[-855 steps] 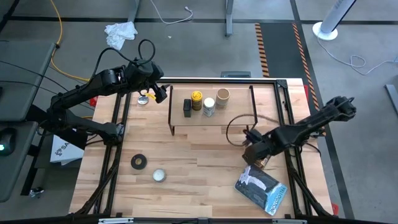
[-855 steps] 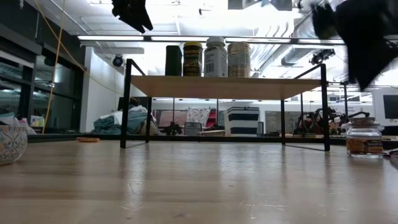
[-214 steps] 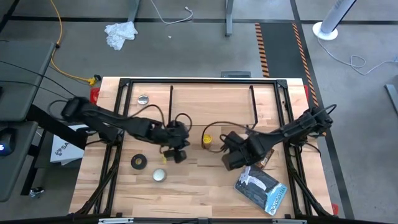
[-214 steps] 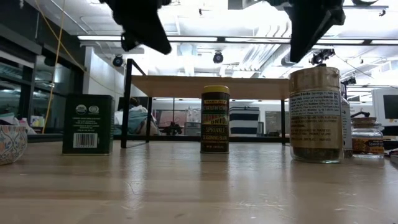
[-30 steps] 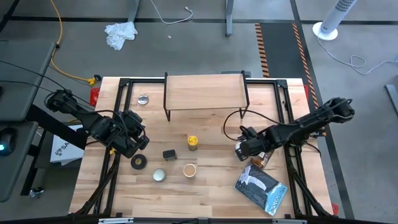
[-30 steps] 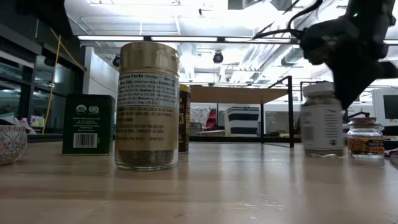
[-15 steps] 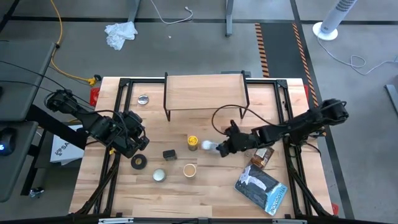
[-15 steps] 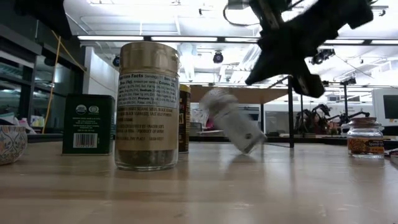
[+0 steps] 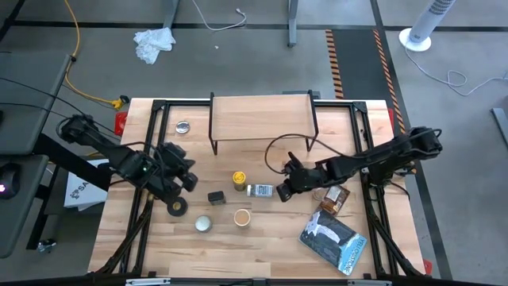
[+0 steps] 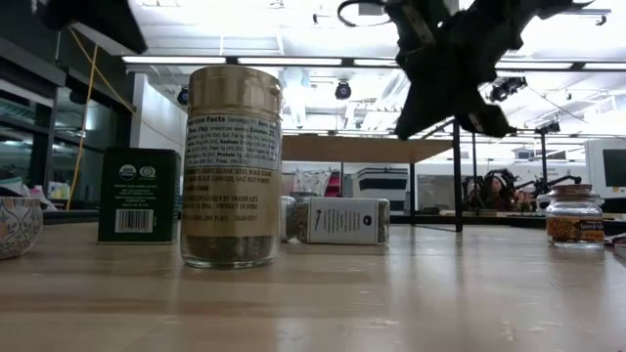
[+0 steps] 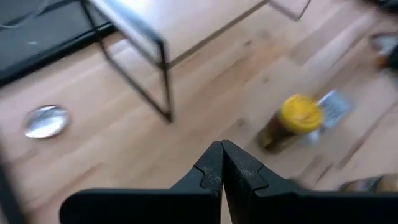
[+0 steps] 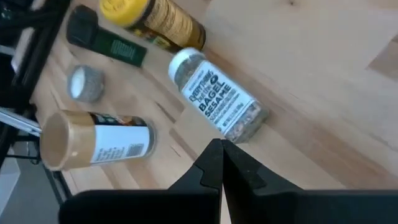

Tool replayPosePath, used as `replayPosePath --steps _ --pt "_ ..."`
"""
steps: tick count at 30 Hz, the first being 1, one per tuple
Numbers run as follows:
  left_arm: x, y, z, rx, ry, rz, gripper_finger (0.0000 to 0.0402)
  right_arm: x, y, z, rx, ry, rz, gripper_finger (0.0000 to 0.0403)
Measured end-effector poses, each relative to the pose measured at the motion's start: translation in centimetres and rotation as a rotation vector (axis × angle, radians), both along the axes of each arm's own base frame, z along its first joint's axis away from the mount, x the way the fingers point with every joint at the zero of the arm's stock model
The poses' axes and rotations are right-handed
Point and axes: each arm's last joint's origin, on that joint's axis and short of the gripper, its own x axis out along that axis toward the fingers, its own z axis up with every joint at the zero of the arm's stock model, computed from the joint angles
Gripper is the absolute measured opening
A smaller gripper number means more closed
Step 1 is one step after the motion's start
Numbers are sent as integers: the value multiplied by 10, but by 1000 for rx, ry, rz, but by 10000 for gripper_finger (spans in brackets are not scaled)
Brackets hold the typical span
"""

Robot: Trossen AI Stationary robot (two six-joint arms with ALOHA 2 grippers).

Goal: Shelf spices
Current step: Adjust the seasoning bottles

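The shelf (image 9: pixel 262 117) stands at the table's far middle with its plank top bare. In front of it the yellow-lidded jar (image 9: pixel 238 179) stands upright. The white-capped bottle (image 9: pixel 260 191) lies on its side beside it, cap toward the jar. The dark green container (image 9: pixel 216 197) and the tan-lidded jar (image 9: pixel 242 217) stand nearer. My right gripper (image 9: pixel 282 191) is shut, just off the lying bottle's (image 12: pixel 217 102) base end and raised above it in the low view. My left gripper (image 9: pixel 190 181) is shut, above the table left of the jars.
A black tape roll (image 9: pixel 176 207) and a round tin (image 9: pixel 204 225) lie near left; another tin (image 9: pixel 183 126) sits far left. A tiny brown-topped jar (image 9: pixel 333 200) and a flat packet (image 9: pixel 329 242) lie at the right, under my right arm.
My right gripper has swept toward the table's left edge, still shut. The white-capped bottle, upright at the right a second ago, was pushed left, tipped over, and now lies on its side against the yellow-lidded jar. That jar has shifted slightly left.
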Motion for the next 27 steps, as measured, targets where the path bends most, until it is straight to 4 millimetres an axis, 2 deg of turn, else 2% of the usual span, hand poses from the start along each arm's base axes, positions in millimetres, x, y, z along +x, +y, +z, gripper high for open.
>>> replayPosePath --steps 3,7,11,15,19,23,27 --pt "15 -7 -13 -27 -37 -68 0 8 3 -8 5 -15 68 0" --pt "42 -9 -29 -67 0 -148 0 15 6 -16 14 -21 104 0" --pt "80 -4 -45 -98 20 -233 0 18 4 -25 30 15 129 0" --pt "110 5 -61 -139 5 -256 0 21 1 -23 16 -23 155 0" --pt "126 10 -70 -136 -19 -258 0 23 -3 -20 -5 -42 191 0" --pt "143 14 -90 -164 4 -270 0 22 -11 -26 -7 6 172 0" --pt "160 13 -92 -172 -29 -332 0 24 -12 -22 -9 -33 174 0"
